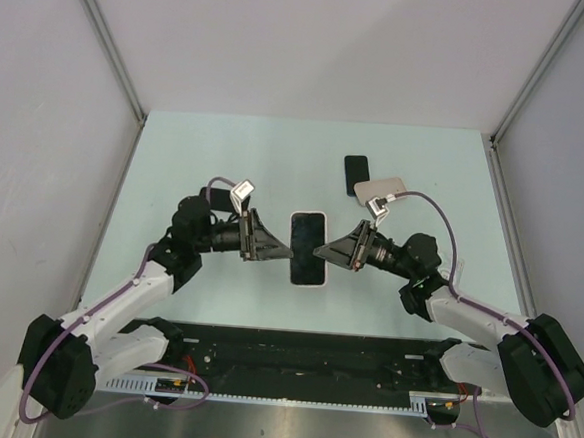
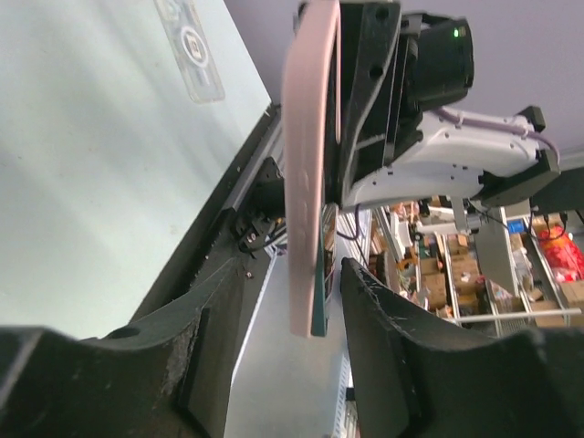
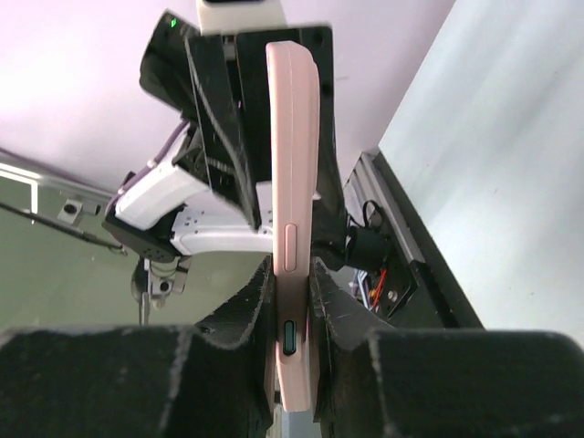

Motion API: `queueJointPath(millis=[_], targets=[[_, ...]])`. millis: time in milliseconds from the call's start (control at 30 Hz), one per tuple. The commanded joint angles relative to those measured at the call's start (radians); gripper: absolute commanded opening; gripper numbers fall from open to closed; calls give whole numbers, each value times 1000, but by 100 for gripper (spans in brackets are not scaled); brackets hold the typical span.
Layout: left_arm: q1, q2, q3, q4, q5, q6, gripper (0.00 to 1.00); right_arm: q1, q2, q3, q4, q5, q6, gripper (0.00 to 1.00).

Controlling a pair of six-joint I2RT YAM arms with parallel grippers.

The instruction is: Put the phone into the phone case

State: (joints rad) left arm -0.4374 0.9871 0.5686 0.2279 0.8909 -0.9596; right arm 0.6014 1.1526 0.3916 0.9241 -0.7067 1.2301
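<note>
Top external — phone case long axis near–far

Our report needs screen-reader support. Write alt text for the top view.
Over the table, the right tool grips a phone in a pink case; the left tool is open around its other edge. A dark phone and beige case lie behind.

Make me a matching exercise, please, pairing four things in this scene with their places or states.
Things:
1. pink case
2. left tool
3. right tool
4. black slab

States:
a. lies flat on the table, beyond the arms
b. shut on the case's edge
c. sits between the two tools
d. open, fingers clear of the case

Pairs: 1-c, 2-d, 3-b, 4-a.
</note>
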Motion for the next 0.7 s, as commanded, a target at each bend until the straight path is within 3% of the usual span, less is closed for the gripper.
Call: queueJointPath(millis=[0,367,467,500,600,667], targets=[[-66,22,-38,105,-15,-47,50,-14,-14,49,61,61,5,0],[-100,62,-70,200,-24,-105,41,-40,19,38,85,78,22,0],[-101,68,-70,205,-21,-119,28,-40,21,27,85,84,23,0],[-101,70,-72,202,-21,-120,18,-40,21,24,85,85,23,0],[-100,81,-67,182,-20,-123,2,-41,21,20,84,85,20,0],[-101,91,-62,157,-20,-122,0,-41,18,18,84,88,9,0]])
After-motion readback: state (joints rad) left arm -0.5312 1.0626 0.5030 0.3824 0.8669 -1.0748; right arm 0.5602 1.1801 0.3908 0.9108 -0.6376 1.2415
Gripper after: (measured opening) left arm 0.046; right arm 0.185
